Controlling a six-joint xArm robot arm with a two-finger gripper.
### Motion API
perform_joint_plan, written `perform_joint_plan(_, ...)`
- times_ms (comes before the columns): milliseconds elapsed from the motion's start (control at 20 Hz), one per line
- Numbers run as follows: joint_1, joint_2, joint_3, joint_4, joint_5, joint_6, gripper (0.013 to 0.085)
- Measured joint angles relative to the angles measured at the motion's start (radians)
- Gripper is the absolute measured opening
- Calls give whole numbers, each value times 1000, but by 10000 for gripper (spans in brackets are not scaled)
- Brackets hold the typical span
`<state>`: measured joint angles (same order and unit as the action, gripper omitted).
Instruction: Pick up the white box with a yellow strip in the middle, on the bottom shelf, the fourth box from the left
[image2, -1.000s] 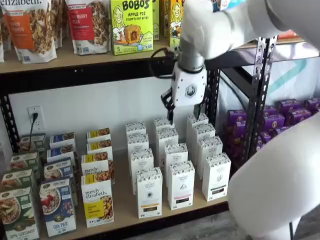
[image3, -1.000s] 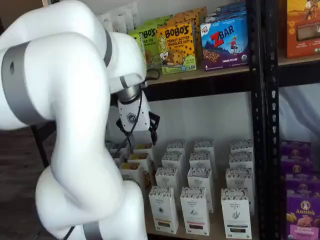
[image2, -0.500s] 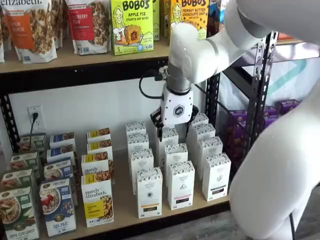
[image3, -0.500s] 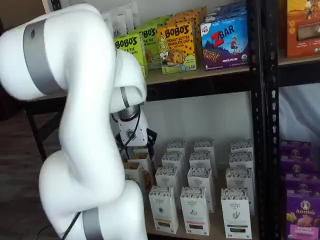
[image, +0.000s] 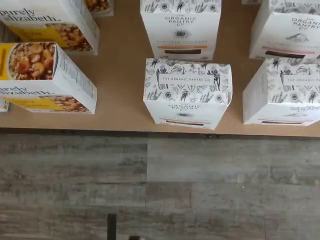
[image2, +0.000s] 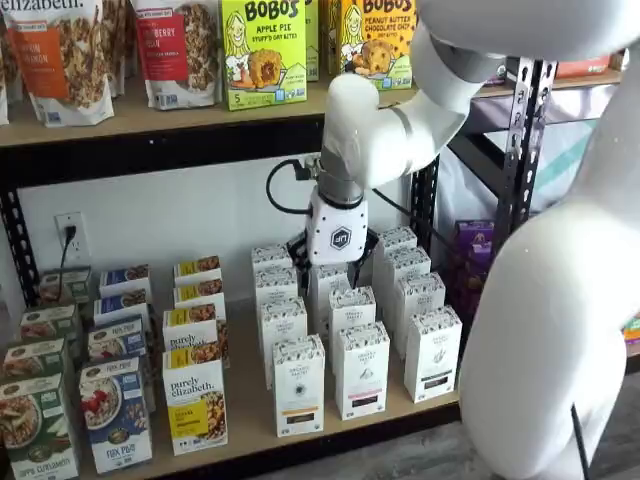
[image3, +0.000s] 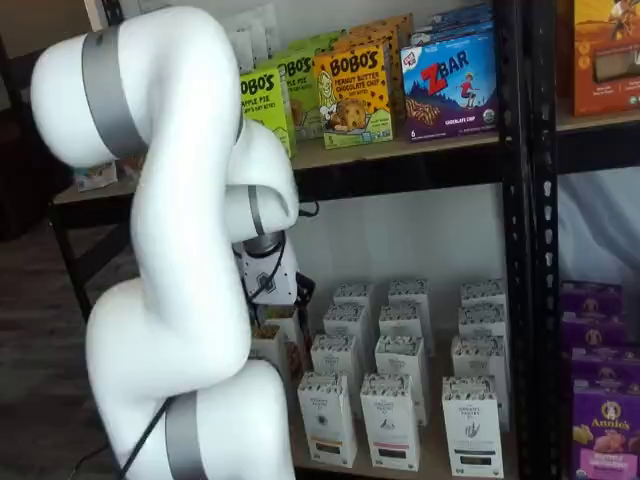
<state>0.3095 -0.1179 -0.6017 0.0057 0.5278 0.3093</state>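
Note:
The white box (image2: 298, 385) stands at the front of its column on the bottom shelf (image2: 245, 400), a pale yellow band low on its front. In the wrist view the white box (image: 187, 92) lies mid-picture by the shelf's black front rail (image: 150, 134), with a matching carton (image: 181, 27) behind it. My gripper (image2: 335, 262) hangs in front of the shelf, over the floor before the boxes. Its black fingers (image2: 298, 245) show on either side of the white body, open, with nothing held. Black fingertips show at the bottom edge of the wrist view.
White cartons with black bands (image2: 362, 370) (image: 282, 90) stand right of the target. "purely elizabeth" boxes (image2: 195, 405) (image: 47, 75) stand left of it. Bobo's boxes (image2: 263, 50) fill the board above. The black rack upright (image2: 525, 150) and purple boxes (image3: 605, 420) are at the right.
The arm has swung left and down, carrying the gripper lower in front of the shelf. The fingers stayed open and no box has moved.

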Motion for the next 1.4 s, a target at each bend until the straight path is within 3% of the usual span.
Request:
perform_joint_plan(450,-33,159,-90,8,-55,-41,850)
perform_joint_plan(750,-44,227,-122,42,-83,-82,850)
perform_joint_plan(1000,-44,290,-144,45,-103,-85,850)
perform_joint_plan(1400,-34,388,-183,92,-147,-120,850)
